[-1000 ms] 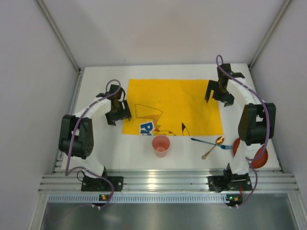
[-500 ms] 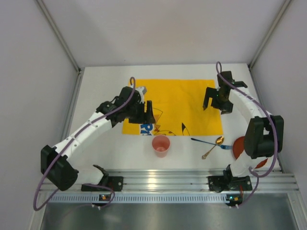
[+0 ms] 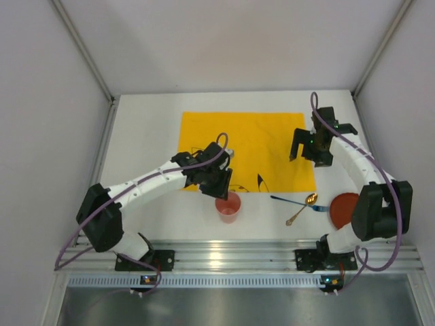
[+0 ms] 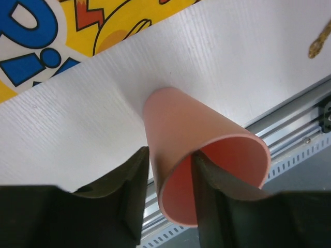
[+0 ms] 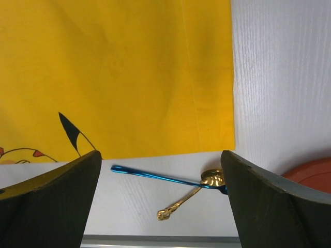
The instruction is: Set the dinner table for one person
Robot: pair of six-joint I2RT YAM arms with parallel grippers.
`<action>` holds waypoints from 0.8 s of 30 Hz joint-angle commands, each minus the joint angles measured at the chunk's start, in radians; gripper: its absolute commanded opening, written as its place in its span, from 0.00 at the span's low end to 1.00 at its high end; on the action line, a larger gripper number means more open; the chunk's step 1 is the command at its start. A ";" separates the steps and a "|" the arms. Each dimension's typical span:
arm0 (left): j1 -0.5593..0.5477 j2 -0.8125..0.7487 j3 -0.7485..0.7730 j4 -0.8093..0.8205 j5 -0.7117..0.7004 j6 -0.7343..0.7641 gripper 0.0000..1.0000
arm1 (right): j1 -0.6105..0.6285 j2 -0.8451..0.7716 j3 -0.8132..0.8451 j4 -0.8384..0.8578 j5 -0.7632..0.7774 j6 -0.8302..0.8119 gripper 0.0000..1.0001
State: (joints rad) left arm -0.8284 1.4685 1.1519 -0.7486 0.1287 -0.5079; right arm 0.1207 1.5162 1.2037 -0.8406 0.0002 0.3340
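Observation:
A salmon-pink cup (image 3: 229,206) stands upright on the white dinner table (image 3: 139,136), just in front of the yellow mat (image 3: 251,136). My left gripper (image 3: 220,183) is down on it. In the left wrist view one finger (image 4: 135,175) is outside the cup (image 4: 207,134) and the other is inside, close on either side of its wall; contact is unclear. My right gripper (image 3: 310,152) hangs open above the mat's right edge, nothing between its fingers. A blue utensil (image 5: 155,175) lies across a gold spoon (image 5: 189,199) on the table below it.
A red plate (image 3: 344,208) lies at the right, partly under the right arm, beside the blue utensil (image 3: 291,201) and gold spoon (image 3: 302,209). The ribbed aluminium rail (image 3: 224,258) runs along the near edge. White walls enclose the table on three sides.
My left arm has swung from the mat's left edge right and forward onto the cup, and its jaws have narrowed around the cup's wall. The right gripper shifted slightly forward, staying open.

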 commanded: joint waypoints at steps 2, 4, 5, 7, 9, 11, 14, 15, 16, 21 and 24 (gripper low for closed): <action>-0.018 0.058 0.032 -0.026 -0.058 -0.017 0.23 | 0.010 -0.114 0.008 -0.002 -0.060 0.013 1.00; -0.021 0.087 0.061 -0.015 -0.069 -0.017 0.05 | 0.022 -0.158 0.028 -0.006 -0.126 0.022 1.00; -0.021 0.098 0.083 -0.017 -0.078 -0.017 0.00 | 0.054 -0.174 0.036 0.001 -0.159 0.020 1.00; -0.020 0.139 0.170 -0.023 -0.086 -0.008 0.00 | 0.165 -0.212 0.080 0.051 -0.278 -0.006 1.00; -0.020 0.185 0.292 -0.044 -0.095 0.008 0.00 | 0.261 -0.214 0.134 0.037 -0.244 -0.023 1.00; -0.020 0.293 0.420 -0.109 -0.101 0.028 0.00 | 0.368 -0.171 0.223 0.014 -0.209 -0.026 1.00; -0.021 0.360 0.532 -0.147 -0.116 0.043 0.00 | 0.392 -0.133 0.243 0.001 -0.190 -0.003 0.99; -0.021 0.372 0.569 -0.153 -0.120 0.048 0.00 | 0.393 -0.128 0.240 -0.005 -0.174 -0.001 0.98; -0.021 0.380 0.583 -0.158 -0.151 0.049 0.00 | 0.396 -0.120 0.231 -0.009 -0.164 0.003 0.96; -0.020 0.391 0.623 -0.181 -0.195 0.046 0.00 | 0.398 -0.106 0.198 -0.043 -0.111 0.002 0.85; -0.020 0.385 0.615 -0.182 -0.215 0.048 0.00 | 0.396 -0.116 0.195 -0.054 -0.060 0.007 0.83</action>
State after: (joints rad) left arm -0.8452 1.8679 1.7306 -0.9020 -0.0471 -0.4694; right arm 0.5098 1.4143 1.3941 -0.8722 -0.1249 0.3408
